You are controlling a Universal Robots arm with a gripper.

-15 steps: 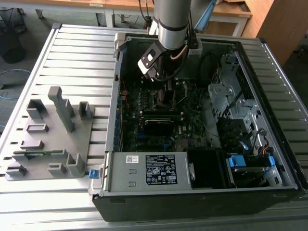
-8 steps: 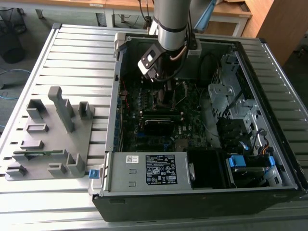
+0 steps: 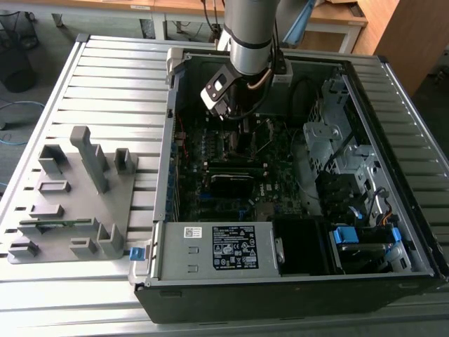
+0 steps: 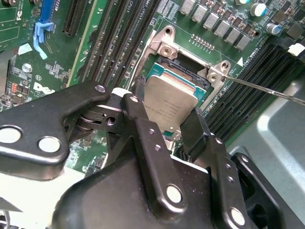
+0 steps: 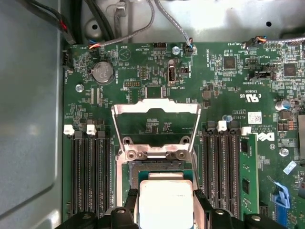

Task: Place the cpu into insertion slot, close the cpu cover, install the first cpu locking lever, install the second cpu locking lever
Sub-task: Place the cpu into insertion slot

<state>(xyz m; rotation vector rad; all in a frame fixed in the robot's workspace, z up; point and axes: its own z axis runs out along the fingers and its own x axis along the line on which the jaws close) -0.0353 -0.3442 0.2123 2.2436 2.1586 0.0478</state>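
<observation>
**Chip over socket:** A black two-finger gripper [image 4: 164, 109] pinches the cpu [image 4: 172, 101], a small flat square chip w/ dull silver-grey metal top, by two opposite edges in the second wrist view. The chip is held tilted just over the insertion slot [image 4: 181, 72], a square socket w/ dark grey-black rim on the green motherboard [image 4: 19, 71]. Whether chip and socket touch cannot be told.

In the first wrist view the black fingers [image 5: 130, 204] flank the chip, one per side, pressed to its edges. The cpu cover [image 5: 155, 106], a thin silvery metal frame plate w/ square window, stands flipped open beside the socket, apart from the chip.

A thin bare-steel locking lever [image 4: 269, 89] juts out from a socket corner. Black memory slots [image 5: 90, 176] run along both sides of the socket, and one green memory stick [image 5: 248, 176] sits among them. A round silver coin battery [image 5: 102, 71] lies further up the board.

In the exterior view a grey robot arm [image 3: 247, 28] reaches down into an open black desktop pc case [image 3: 210, 298]. The case lies on a slatted grey metal table [image 3: 105, 77]. A grey plastic fixture block [image 3: 77, 196] rests on the table beside the case, at the exterior view's left.
</observation>
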